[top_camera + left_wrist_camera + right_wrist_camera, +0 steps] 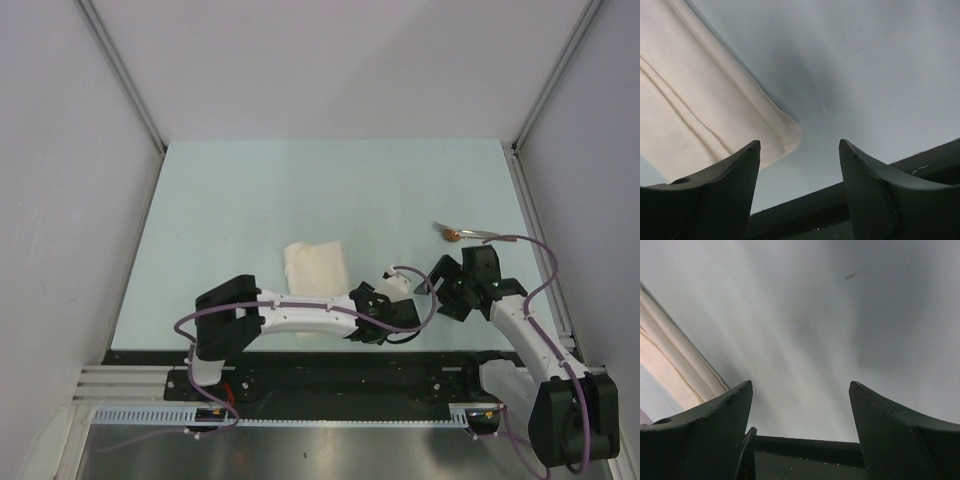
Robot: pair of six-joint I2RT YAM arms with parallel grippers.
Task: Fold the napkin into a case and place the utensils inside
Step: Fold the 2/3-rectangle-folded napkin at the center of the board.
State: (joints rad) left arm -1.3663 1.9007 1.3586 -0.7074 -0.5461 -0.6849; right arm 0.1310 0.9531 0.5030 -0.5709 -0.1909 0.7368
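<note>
**A:** Start at our left gripper [800,145]. How do we read its fingers [735,195]?

**B:** We see them spread apart and gripping nothing, with the napkin's corner and the pale table [865,75] showing in the gap. The folded napkin [690,100] lies flat on that table. Its rounded corner is just past the tip of the finger on the left of that wrist view.

**A:** And our right gripper [800,385]?

**B:** Wide apart too, with plain table surface between the tips. A cream, layered edge that looks like the napkin runs down the left border of the right wrist view and passes behind the finger on that side. We cannot tell how near it is.

**A:** Moving outward, where do we place things from above?

**B:** The napkin is a layered cream rectangle near the middle of the table, toward the near edge. Our left arm [300,315] reaches across its near side. Both wrists sit close together to its right. The spoon [452,236] lies near the table's right edge, beyond our right arm [525,330] and well apart from the napkin. We cannot tell whether its handle touches the purple cable [540,250] looping beside it.
</note>
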